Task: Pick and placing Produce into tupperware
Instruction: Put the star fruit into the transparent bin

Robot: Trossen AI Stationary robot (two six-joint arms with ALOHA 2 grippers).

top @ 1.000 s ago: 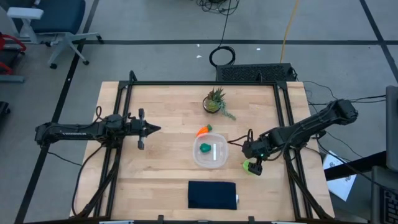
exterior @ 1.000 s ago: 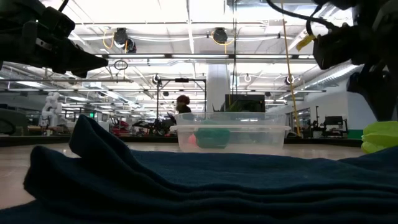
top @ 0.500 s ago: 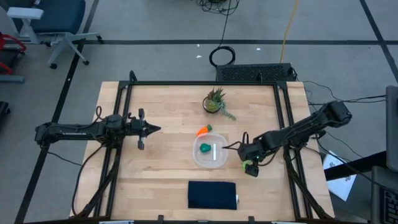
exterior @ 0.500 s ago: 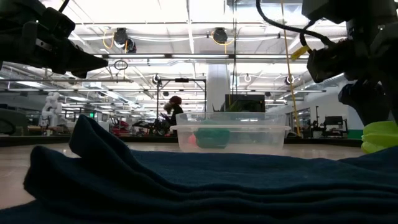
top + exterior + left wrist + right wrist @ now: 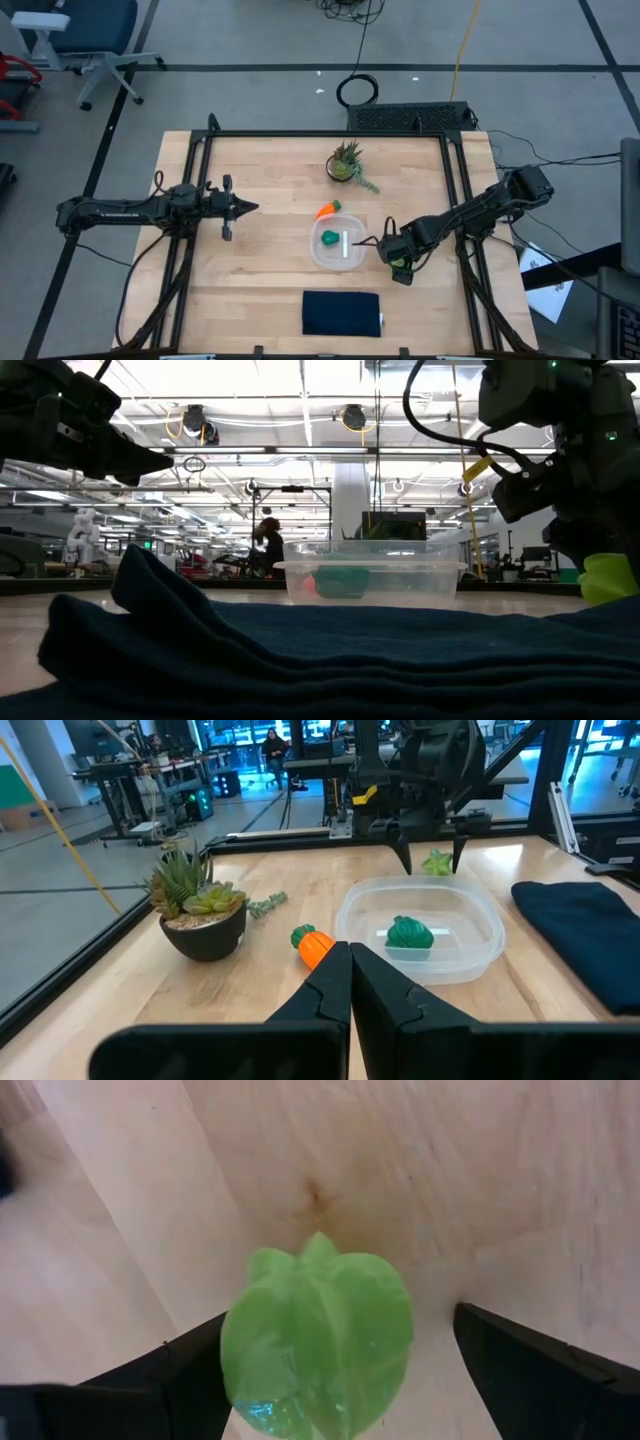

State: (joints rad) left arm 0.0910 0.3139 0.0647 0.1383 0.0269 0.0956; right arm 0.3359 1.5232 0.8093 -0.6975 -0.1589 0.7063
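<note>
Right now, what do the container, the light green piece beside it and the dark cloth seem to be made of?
The container looks like clear, glossy thin plastic: the dark green piece shows through its wall. The light green piece, between the open right claw's fingers, seems moulded plastic, smooth, with ridges and a shiny spot. The dark cloth appears soft woven fabric, matte, lying in folds.

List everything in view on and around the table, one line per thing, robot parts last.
Tupperware: one, clear, table middle.
Dark green produce lump: one, inside the tupperware.
Pale stick-like piece: one, whitish, inside the tupperware beside the lump.
Carrot: one, orange with green top, on the table just behind the tupperware.
Light green leafy produce: one, on the table right of the tupperware, between the right tool's fingers.
Potted plant: one, spiky green, table rear.
Cloth: one, dark navy, front edge.
Left tool: shut, waiting over the table's left.
Right tool: open, straddling the leafy produce.
</note>
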